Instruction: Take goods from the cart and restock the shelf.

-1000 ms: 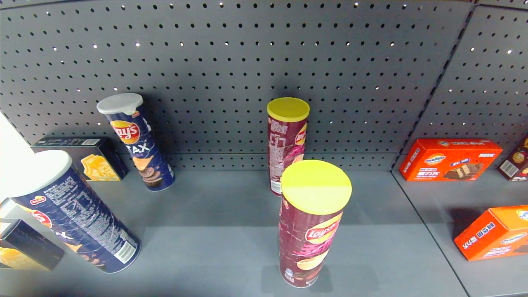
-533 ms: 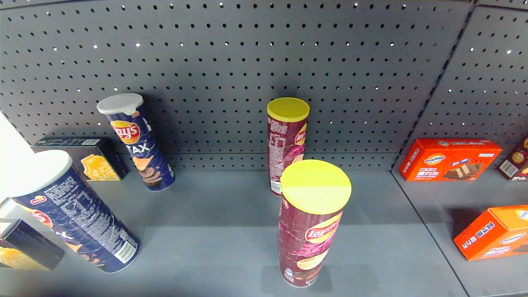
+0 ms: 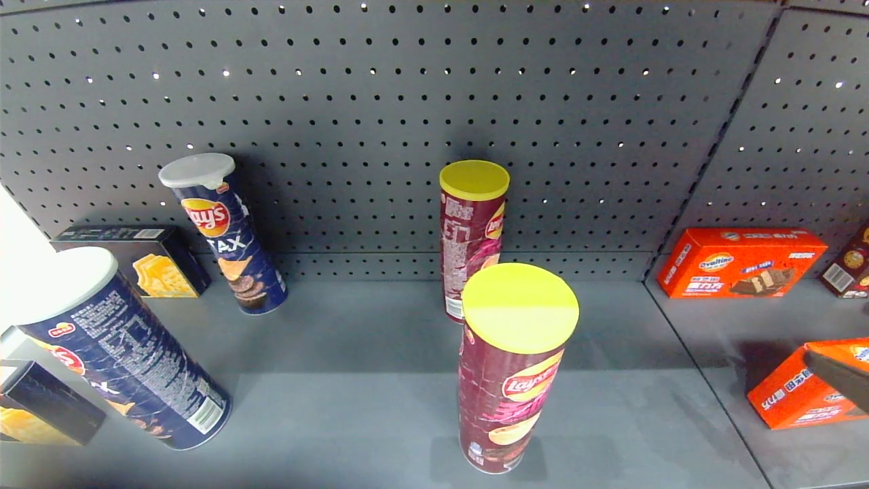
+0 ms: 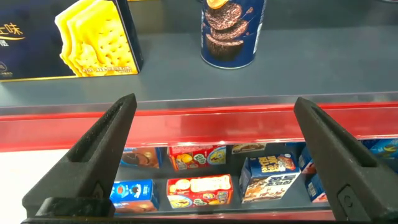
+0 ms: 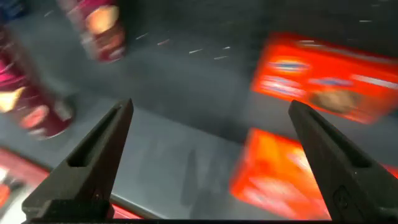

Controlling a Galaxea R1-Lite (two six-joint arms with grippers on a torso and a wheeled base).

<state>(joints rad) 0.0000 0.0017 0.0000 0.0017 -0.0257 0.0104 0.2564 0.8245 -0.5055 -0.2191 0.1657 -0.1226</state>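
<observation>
Two maroon chip cans with yellow lids stand on the grey shelf, one in front and one behind. Two dark blue cans stand to their left. My right gripper is open and holds nothing, hovering over the shelf near two orange boxes. One of its dark fingers shows at the head view's right edge, over the front orange box. My left gripper is open and holds nothing, low before the shelf's red front strip.
Black cracker boxes sit at the left, another orange box at the back right. A pegboard wall closes the back. Below the red strip, a lower shelf holds several small packs. Bare shelf lies between the blue and maroon cans.
A dark finger of my right gripper has come into the head view at the right edge, over the front orange box. The cans and boxes have stayed put.
</observation>
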